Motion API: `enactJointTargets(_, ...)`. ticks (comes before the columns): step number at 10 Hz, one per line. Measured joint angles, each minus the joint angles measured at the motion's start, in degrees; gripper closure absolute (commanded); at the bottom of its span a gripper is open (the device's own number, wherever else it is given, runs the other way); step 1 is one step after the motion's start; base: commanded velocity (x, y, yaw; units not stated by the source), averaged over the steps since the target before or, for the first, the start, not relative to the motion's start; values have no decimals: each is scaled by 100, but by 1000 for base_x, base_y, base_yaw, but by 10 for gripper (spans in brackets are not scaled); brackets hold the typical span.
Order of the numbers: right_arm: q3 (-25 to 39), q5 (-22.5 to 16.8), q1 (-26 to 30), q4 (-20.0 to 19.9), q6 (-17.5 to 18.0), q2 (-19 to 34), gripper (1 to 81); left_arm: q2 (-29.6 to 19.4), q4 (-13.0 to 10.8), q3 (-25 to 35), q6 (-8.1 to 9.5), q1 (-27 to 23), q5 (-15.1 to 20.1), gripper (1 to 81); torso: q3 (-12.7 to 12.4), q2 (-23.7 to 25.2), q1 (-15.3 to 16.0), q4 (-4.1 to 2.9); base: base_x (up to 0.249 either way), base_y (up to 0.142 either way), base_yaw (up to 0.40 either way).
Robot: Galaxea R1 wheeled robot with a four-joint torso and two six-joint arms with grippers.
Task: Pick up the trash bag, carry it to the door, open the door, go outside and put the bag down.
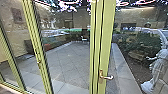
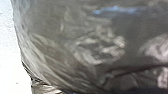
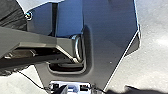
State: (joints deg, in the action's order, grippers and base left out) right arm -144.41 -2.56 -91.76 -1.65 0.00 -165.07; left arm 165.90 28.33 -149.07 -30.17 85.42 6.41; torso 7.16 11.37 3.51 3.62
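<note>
No text, label, brand, number or sign can be read in any of the views.

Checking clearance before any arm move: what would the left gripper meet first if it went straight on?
Most likely the trash bag: its dark, crinkled plastic looks close in front of the left wrist camera. Depth is unclear, so I can't say whether there's any gap.
</note>
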Motion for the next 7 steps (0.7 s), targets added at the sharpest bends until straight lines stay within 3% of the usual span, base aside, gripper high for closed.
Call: enactJointTargets(7, 100, 50, -46, 0, 0, 44, 10, 26, 0, -16, 0, -2, 22, 811, -2, 5, -13, 0, 96, 0, 0)
